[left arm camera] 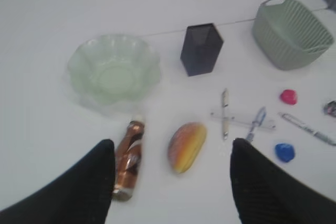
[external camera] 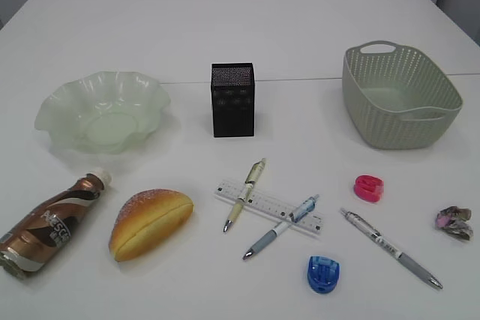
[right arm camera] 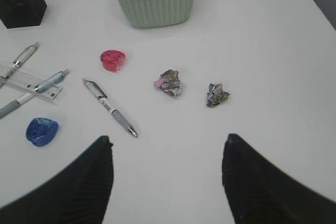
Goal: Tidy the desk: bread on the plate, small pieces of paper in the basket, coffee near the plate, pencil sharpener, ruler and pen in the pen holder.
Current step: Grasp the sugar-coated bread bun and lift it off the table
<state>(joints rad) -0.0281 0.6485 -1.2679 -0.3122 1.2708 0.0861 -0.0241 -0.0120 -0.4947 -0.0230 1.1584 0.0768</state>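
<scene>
- While both arms are hovering above the desk (external camera: 300, 28), we are keeping the left gripper (left arm camera: 172, 182) and right gripper (right arm camera: 165, 177) spread apart, grasping nothing.
- We are seeing the plate (external camera: 52, 114) sitting at left, the pen holder (external camera: 233, 100) standing at centre and the basket (external camera: 401, 121) sitting at upper right.
- We are finding the coffee (external camera: 49, 226) lying at lower left, with the bread (external camera: 150, 222) lying just beside it.
- We are noticing two pens lying across the ruler (external camera: 296, 213), a third pen (external camera: 391, 248) lying to the right.
- We are spotting a pink sharpener (external camera: 368, 188) and a blue sharpener (external camera: 323, 273).
- We are counting two crumpled paper pieces (right arm camera: 168, 82) lying mid-frame in the right wrist view, possibly printed wrappers.
</scene>
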